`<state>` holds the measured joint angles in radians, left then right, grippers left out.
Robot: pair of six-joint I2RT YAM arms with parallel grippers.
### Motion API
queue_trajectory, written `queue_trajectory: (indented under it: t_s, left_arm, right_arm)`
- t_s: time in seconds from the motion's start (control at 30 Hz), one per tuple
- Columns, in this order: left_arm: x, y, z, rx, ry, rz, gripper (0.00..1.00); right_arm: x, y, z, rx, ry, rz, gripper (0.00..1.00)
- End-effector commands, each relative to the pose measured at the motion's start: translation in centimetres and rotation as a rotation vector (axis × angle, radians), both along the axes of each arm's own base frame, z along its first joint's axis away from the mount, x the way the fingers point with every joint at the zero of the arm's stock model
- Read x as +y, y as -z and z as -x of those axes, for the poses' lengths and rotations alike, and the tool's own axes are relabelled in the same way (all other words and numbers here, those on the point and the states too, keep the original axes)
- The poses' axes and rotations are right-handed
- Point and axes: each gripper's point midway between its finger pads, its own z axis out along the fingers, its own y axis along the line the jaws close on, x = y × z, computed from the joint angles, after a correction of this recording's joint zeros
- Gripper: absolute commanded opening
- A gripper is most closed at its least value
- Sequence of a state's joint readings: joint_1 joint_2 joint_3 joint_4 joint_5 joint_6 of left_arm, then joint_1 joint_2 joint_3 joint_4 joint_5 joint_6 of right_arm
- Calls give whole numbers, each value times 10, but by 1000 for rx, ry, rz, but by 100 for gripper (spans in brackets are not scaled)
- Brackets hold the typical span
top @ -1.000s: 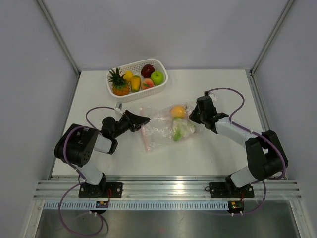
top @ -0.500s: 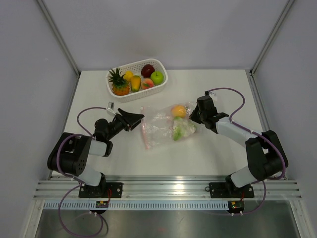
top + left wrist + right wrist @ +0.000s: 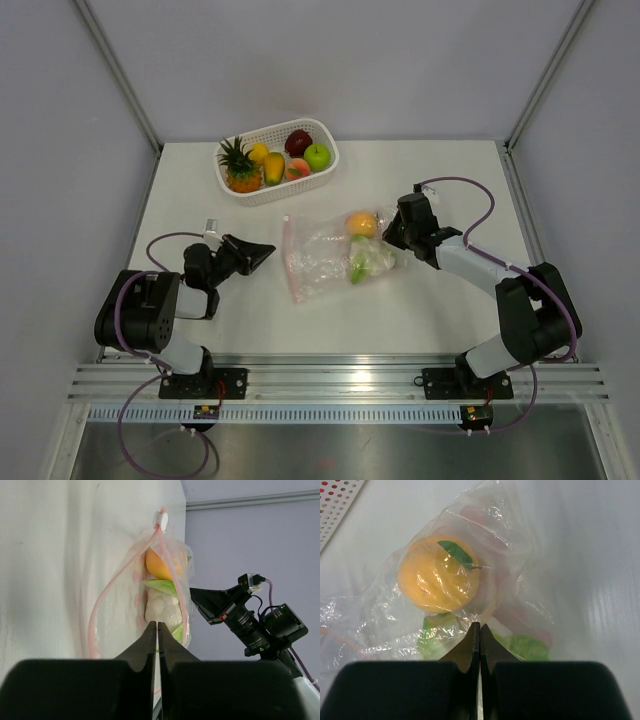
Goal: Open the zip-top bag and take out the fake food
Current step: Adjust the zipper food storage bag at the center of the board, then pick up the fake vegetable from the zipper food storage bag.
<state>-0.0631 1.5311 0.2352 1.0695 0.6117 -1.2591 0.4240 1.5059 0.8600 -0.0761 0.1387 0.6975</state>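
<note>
The zip-top bag (image 3: 325,258) lies flat mid-table, its pink zip strip (image 3: 290,262) on the left edge. In the left wrist view the zip strip (image 3: 102,605) gapes in a loop below the white slider (image 3: 161,518). Inside lie fake food pieces: an orange (image 3: 360,224) (image 3: 439,577), a white cauliflower (image 3: 162,611) and green leaves (image 3: 527,647). My left gripper (image 3: 268,249) (image 3: 157,625) is shut, holds nothing, and sits left of the bag, apart from it. My right gripper (image 3: 386,237) (image 3: 477,626) is shut on the bag's crinkled right end.
A white perforated basket (image 3: 282,189) at the back left holds a pineapple (image 3: 240,168), a green apple (image 3: 318,157), a dark red piece (image 3: 298,141) and yellow pieces. Grey walls enclose the table on three sides.
My left gripper has pulled back leftward from the bag's zip edge, closing on the way. The right gripper and the bag have stayed put.
</note>
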Motion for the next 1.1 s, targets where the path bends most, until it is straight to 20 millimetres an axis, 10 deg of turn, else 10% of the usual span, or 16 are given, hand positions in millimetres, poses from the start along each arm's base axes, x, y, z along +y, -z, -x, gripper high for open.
queue_trajectory:
  t_s: [0.0,1.07]
  left_arm:
    - [3,1,-3,-35,-7,-36,0]
    - [-108,23,16,-86,266,93,0]
  right_arm:
    - [-4,-15,-5,-44,19,-5,0]
    - [1,-20,-4,-58,-1,-35,0]
